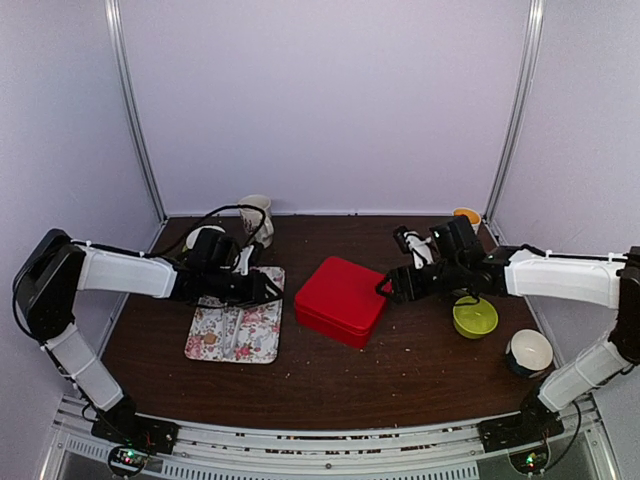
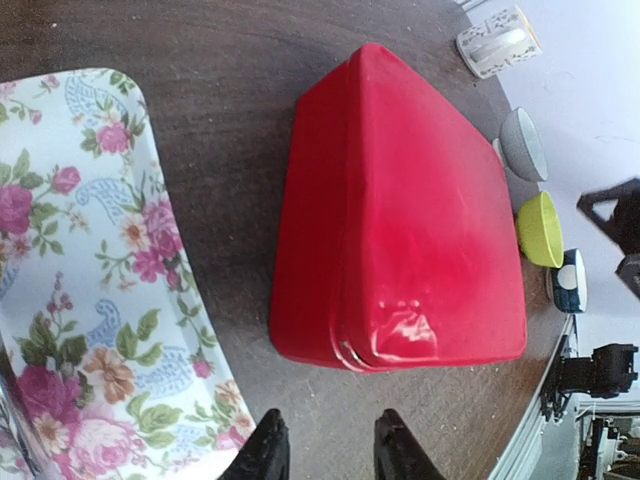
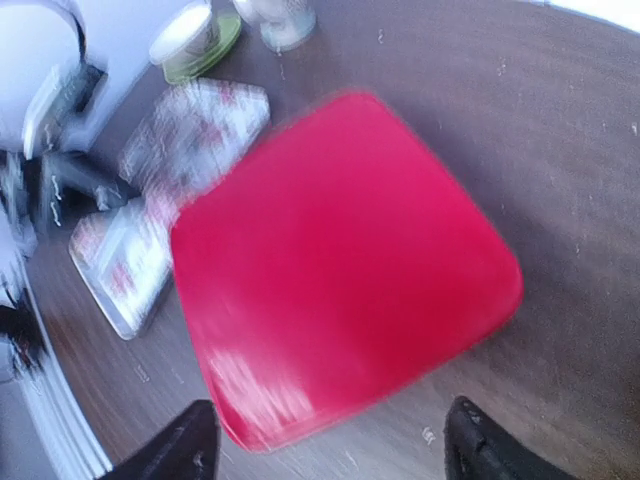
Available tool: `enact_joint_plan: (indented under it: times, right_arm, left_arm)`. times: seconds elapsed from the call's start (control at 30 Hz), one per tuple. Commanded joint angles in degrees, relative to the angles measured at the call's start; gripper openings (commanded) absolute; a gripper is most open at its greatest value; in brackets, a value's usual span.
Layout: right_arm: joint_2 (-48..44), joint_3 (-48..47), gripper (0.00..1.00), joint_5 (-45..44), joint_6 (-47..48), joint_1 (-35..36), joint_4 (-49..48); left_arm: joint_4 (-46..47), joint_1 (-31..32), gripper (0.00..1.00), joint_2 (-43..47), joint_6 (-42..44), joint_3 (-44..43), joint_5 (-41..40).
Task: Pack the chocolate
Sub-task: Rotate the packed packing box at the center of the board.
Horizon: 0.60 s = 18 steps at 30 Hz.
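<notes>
A closed red box (image 1: 340,300) lies in the middle of the dark table, its lid (image 2: 400,220) fully down. No chocolate shows in any view. My left gripper (image 1: 272,290) hovers just left of the box, over the right edge of a floral tray (image 1: 235,330). Its black fingertips (image 2: 268,440) stand apart over bare table with nothing between them (image 2: 328,430). My right gripper (image 1: 385,287) is at the box's right side, open wide, and the blurred red box (image 3: 340,260) fills the space ahead of its jaws (image 3: 332,412).
The floral tray (image 2: 80,250) lies left of the box. A green bowl (image 1: 475,318) and a white bowl (image 1: 530,352) sit at the right. At the back stand a cup (image 1: 257,218), a patterned white cup (image 2: 497,40) and an orange item (image 1: 466,214).
</notes>
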<state>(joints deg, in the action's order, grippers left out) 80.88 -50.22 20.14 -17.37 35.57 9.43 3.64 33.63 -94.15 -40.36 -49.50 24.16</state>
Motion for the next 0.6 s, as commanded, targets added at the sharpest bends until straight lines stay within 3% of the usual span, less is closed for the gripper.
enact_joint_plan:
  times: [0.0, 0.07, 0.2, 0.3, 0.43, 0.57]
  right_arm:
    - [8.63, -12.93, 0.93, -0.09, 4.75, -0.77, 6.17]
    - [14.75, -20.24, 1.0, -0.18, 5.58, -1.28, 9.5]
    - [27.05, -34.83, 1.0, 1.87, 6.09, -2.61, 15.31]
    - [34.25, -44.17, 1.0, 2.0, 6.28, -3.41, 17.83]
    - [39.83, -50.13, 1.0, 3.46, 6.31, -4.99, 18.08]
    - [44.41, -55.4, 0.99, 11.89, 7.5, -5.12, 21.45]
  left_arm:
    - [6.4, 3.55, 0.32, 3.41, -6.5, 4.92, -1.16]
    - [9.25, 5.07, 0.3, 3.87, -10.11, 6.74, -1.77]
    - [10.85, 6.76, 0.16, 1.81, -14.04, 7.22, -2.21]
    - [13.5, 7.23, 0.12, -0.89, -15.79, 7.26, -1.24]
    - [15.64, 7.88, 0.1, -5.19, -17.03, 5.89, 0.48]
    - [14.72, 8.03, 0.09, -8.37, -16.95, 4.12, 0.96]
